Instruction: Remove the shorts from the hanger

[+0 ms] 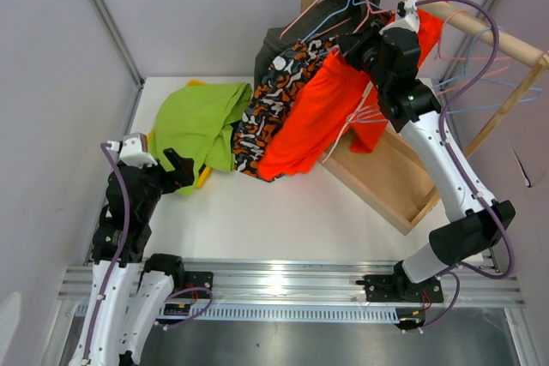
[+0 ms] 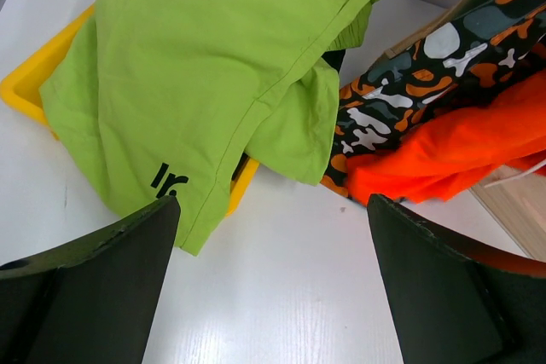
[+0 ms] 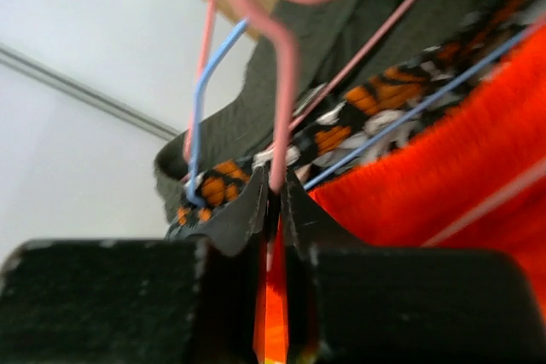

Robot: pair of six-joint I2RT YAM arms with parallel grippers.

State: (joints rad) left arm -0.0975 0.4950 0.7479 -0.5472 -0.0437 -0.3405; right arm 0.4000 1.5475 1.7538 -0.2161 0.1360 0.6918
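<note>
- So, right gripper first: it's up by the rail, fingertips clamped together on the wire of the pink hanger. A sliver of orange cloth shows in the slot between the fingers, but I can't tell if it's pinched too.
- A blue hanger sits just beside the pink one, to its left in the wrist view.
- The left gripper is spread wide with nothing in it. It hovers well above the table near the left edge, pointing at the lime shorts.
- Lime shorts are off the rail, heaped over a yellow bin toward the far-left corner, with one flap spilling onto the table.
- Camo shorts drape from the rail down to the table, their low end touching the lime pair.
- Orange shorts hang right alongside, overlapping the camo. The hem reaches the table next to the rack base.
- Olive shorts are tucked behind the camo at the far edge.
</note>
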